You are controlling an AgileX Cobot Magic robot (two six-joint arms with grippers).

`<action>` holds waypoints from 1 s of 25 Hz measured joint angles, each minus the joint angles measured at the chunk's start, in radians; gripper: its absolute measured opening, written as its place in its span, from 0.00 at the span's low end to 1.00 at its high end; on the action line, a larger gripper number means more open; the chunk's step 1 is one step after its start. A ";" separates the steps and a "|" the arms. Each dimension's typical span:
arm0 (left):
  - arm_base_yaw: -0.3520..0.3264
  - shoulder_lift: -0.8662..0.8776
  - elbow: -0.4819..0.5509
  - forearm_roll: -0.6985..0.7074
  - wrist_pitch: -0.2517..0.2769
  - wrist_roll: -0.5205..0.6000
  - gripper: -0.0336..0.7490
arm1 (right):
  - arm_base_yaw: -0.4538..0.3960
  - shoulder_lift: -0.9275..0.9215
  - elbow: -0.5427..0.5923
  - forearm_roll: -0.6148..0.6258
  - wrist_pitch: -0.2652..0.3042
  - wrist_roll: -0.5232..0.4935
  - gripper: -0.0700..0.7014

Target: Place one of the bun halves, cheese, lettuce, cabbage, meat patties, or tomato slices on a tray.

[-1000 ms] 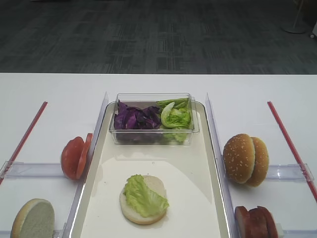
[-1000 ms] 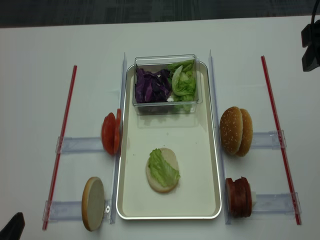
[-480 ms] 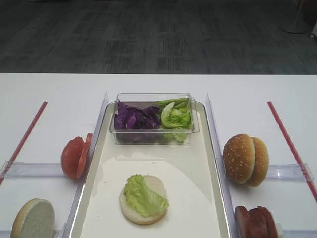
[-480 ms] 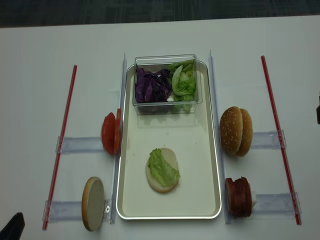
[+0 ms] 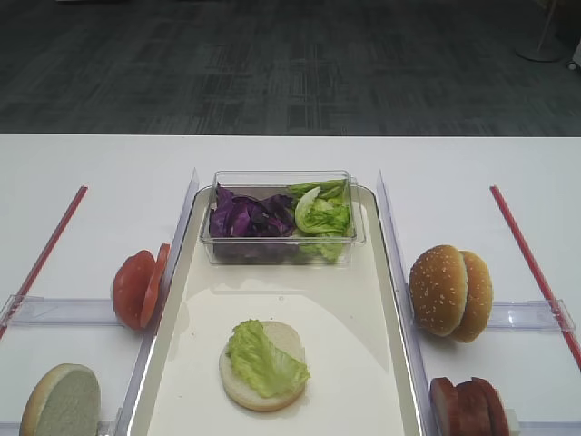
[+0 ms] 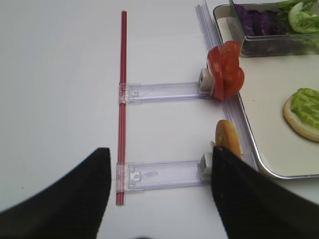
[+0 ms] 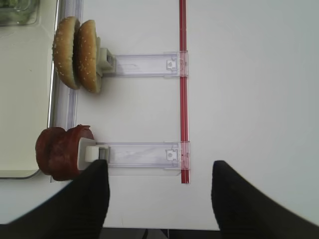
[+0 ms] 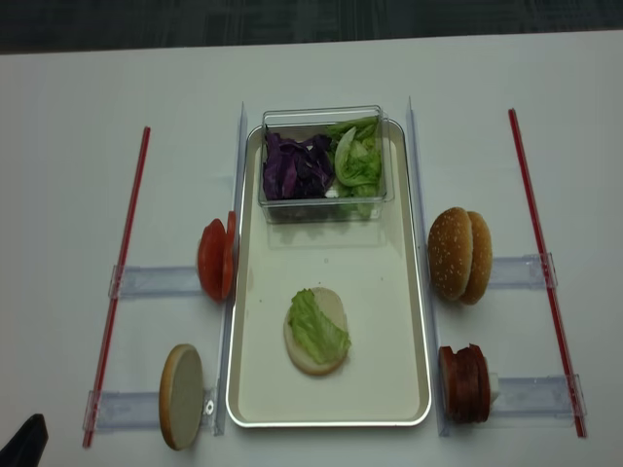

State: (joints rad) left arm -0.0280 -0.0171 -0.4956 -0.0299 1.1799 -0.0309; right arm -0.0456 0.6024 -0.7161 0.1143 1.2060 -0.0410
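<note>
The cream tray (image 5: 349, 300) (image 8: 389, 292) holds a pale bun half (image 5: 289, 343) (image 8: 333, 304) topped with lettuce (image 5: 261, 359) (image 8: 316, 331). Two sesame bun halves (image 5: 449, 291) (image 7: 77, 54) stand in a holder on the right, with the meat patties (image 5: 470, 407) (image 7: 60, 152) nearer me. On the left are the tomato slices (image 5: 138, 288) (image 6: 227, 75) and another bun half (image 5: 62, 401) (image 6: 228, 144). Purple cabbage (image 5: 247, 218) lies in the tub. No cheese is in view. My right gripper (image 7: 159, 167) hangs open and empty, to the right of the patties. My left gripper (image 6: 159, 152) is open and empty, left of the bun half.
A clear plastic tub (image 5: 280, 238) with cabbage and more lettuce sits across the tray's far end. Clear rail holders (image 7: 144, 64) (image 6: 159, 92) and upright clear dividers flank the tray. Red strips (image 8: 533, 224) (image 8: 122, 272) run down both sides of the white table.
The right gripper slid down the right edge of the overhead view and out of it. Nothing on the table moved.
</note>
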 joint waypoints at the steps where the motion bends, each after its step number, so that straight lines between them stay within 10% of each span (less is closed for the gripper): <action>1: 0.000 0.000 0.000 0.000 0.000 0.000 0.58 | 0.000 -0.027 0.012 0.000 0.000 0.000 0.70; 25: 0.000 0.000 0.000 0.000 0.000 0.000 0.58 | 0.000 -0.535 0.189 0.041 -0.005 0.000 0.70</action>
State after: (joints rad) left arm -0.0280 -0.0171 -0.4956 -0.0299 1.1799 -0.0309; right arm -0.0456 0.0672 -0.5267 0.1552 1.2012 -0.0410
